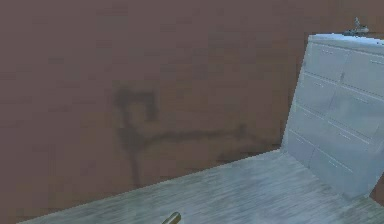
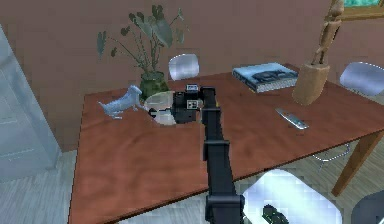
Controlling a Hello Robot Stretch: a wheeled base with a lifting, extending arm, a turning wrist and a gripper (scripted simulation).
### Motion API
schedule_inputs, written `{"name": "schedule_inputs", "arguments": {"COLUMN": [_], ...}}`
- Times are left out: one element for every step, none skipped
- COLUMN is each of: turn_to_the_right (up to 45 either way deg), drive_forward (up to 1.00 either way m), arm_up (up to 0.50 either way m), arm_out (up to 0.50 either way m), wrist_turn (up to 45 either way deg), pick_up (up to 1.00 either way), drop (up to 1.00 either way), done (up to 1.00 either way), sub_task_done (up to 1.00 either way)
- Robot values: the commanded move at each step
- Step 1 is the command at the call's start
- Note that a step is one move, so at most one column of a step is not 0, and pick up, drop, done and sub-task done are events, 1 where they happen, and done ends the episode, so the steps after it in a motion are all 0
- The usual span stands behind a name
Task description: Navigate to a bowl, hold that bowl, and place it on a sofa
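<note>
A white bowl (image 2: 154, 103) sits on the brown wooden table (image 2: 130, 165), just in front of a potted plant. My arm (image 2: 218, 150) rises from the bottom edge and reaches over the table to it. The gripper (image 2: 166, 114) is at the bowl, left of the two white marker squares (image 2: 190, 96). The bowl lies on the table at the gripper's far end, so I cannot tell whether the gripper holds anything.
Also on the table are a leafy potted plant (image 2: 150, 70), a grey-blue figurine (image 2: 122, 100), a book (image 2: 265, 77), a wooden mannequin (image 2: 318, 60) and a remote (image 2: 292, 119). White chairs (image 2: 290, 195) stand around it. Ahead, a pale dresser (image 1: 340, 110) stands against a brown wall (image 1: 150, 80).
</note>
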Motion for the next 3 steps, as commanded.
{"name": "schedule_inputs", "arguments": {"turn_to_the_right": [0.0, 0.0, 0.0], "drive_forward": [0.0, 0.0, 0.0], "arm_up": [0.14, 0.0, 0.0], "arm_out": [0.0, 0.0, 0.0], "wrist_turn": [0.0, -45.0, -45.0], "pick_up": [0.0, 0.0, 0.0], "drop": [0.0, 0.0, 0.0], "done": [0.0, 0.0, 0.0], "sub_task_done": [0.0, 0.0, 0.0]}}
